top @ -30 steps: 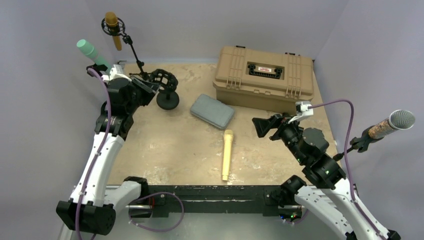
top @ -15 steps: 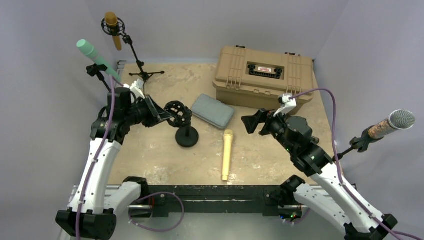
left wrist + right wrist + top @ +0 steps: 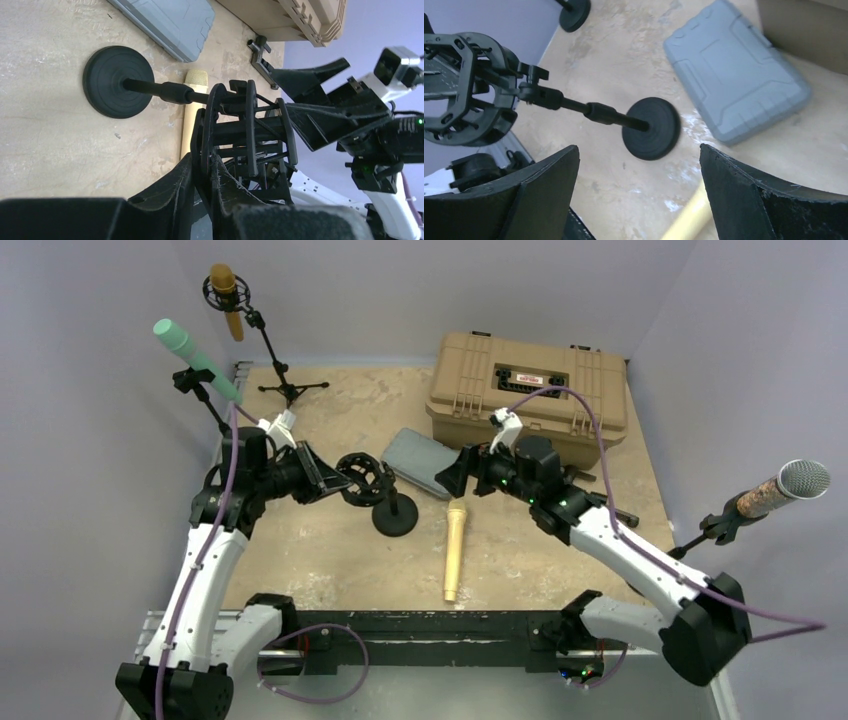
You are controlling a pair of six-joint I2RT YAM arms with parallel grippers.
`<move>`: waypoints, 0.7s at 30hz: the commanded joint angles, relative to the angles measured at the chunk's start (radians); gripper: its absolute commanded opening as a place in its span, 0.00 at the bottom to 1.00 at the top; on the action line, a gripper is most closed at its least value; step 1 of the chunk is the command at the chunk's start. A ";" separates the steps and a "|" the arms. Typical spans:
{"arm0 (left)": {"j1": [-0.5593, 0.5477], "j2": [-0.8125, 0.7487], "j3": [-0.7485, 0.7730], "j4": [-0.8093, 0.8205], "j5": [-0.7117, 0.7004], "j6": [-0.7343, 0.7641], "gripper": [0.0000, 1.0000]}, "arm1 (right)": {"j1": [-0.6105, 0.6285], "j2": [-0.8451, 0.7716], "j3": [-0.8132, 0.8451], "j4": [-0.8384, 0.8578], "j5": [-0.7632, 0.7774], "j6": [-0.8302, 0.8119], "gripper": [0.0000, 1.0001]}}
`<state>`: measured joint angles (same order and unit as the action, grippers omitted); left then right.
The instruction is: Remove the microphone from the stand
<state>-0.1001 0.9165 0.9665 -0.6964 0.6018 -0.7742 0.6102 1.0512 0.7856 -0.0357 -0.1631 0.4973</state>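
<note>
A small black desk stand has a round base [image 3: 396,518] and a black shock mount [image 3: 360,478] on top. It is upright near the table's middle. My left gripper [image 3: 335,480] is shut on a ring of the shock mount [image 3: 245,130], seen close in the left wrist view [image 3: 205,165]. A dark cylinder shows inside the mount. My right gripper [image 3: 448,475] is open and empty, just right of the stand. In the right wrist view [image 3: 638,150] its jaws stand wide above the base [image 3: 651,127], with the mount [image 3: 459,90] at left.
A yellow microphone [image 3: 455,550] lies on the table beside the base. A grey case [image 3: 425,462] and a tan case [image 3: 530,390] are behind. Microphones on stands: gold [image 3: 228,295] and green [image 3: 185,348] at back left, silver-headed [image 3: 785,488] at right.
My left gripper has carried the black stand from the back left toward the table's middle. My right gripper has swung left and forward, close to the stand, still open.
</note>
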 commanded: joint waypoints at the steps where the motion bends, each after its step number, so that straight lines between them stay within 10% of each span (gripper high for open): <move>1: 0.005 -0.018 -0.027 0.066 0.037 -0.002 0.00 | -0.001 0.132 0.088 0.244 -0.189 0.087 0.88; 21: 0.005 -0.015 0.019 -0.053 0.003 0.040 0.00 | 0.114 0.392 0.196 0.470 -0.288 0.230 0.85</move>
<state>-0.1001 0.8867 0.9707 -0.7506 0.5846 -0.7551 0.7139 1.4246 0.9333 0.3668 -0.4393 0.7044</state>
